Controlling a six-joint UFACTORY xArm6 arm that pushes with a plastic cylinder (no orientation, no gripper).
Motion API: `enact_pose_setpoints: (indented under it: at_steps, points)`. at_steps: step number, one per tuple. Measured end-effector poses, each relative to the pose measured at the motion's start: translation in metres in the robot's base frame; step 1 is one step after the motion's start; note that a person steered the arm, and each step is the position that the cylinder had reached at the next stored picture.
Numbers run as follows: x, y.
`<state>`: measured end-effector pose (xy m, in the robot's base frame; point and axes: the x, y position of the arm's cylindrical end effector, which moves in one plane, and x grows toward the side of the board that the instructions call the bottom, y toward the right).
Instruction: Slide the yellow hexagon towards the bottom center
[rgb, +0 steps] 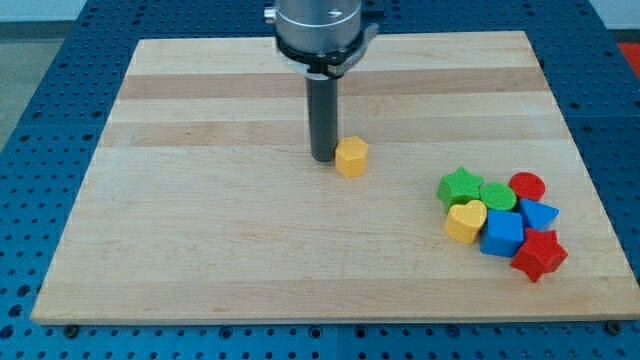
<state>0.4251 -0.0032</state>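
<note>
The yellow hexagon (351, 157) sits on the wooden board (200, 240) a little above and right of the board's middle. My tip (323, 158) stands just to the hexagon's left, touching or nearly touching its left side. The dark rod rises from there toward the view's top.
A cluster of blocks lies at the right: green star (460, 186), green round block (501, 195), red round block (527, 185), yellow heart (467, 221), blue cube (503, 233), another blue block (540, 213), red star (539, 254).
</note>
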Motion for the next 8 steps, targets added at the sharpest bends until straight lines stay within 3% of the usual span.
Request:
enact_pose_setpoints:
  at_steps: [4, 8]
  points:
    - [-0.033, 0.059]
    - [0.04, 0.048]
